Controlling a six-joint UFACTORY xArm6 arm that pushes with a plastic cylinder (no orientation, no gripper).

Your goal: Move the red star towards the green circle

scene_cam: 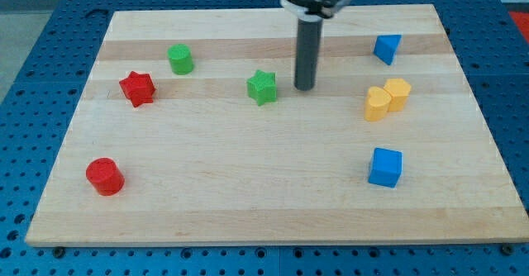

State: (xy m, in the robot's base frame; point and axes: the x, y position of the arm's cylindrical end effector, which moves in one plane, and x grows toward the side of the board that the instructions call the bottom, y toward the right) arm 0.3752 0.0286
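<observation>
Best done by bringing my tip point(305, 88), now bare and touching no block just to the view's right of the green star point(262, 87), around to the lower-left side of the red star point(137, 88), then pushing up and to the view's right toward the green circle point(180, 59) in 1 short stroke. Worth passing clear of the green star on the way. Red star: small, glossy, chunky-pointed, lying flat near the wooden board's point(248, 202) left edge, just below-left of the green circle, not touching it.

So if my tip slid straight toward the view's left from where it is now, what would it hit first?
Most likely the green star: my tip sits just to its right, level with it. The red star lies farther along that line, depth permitting.
</observation>
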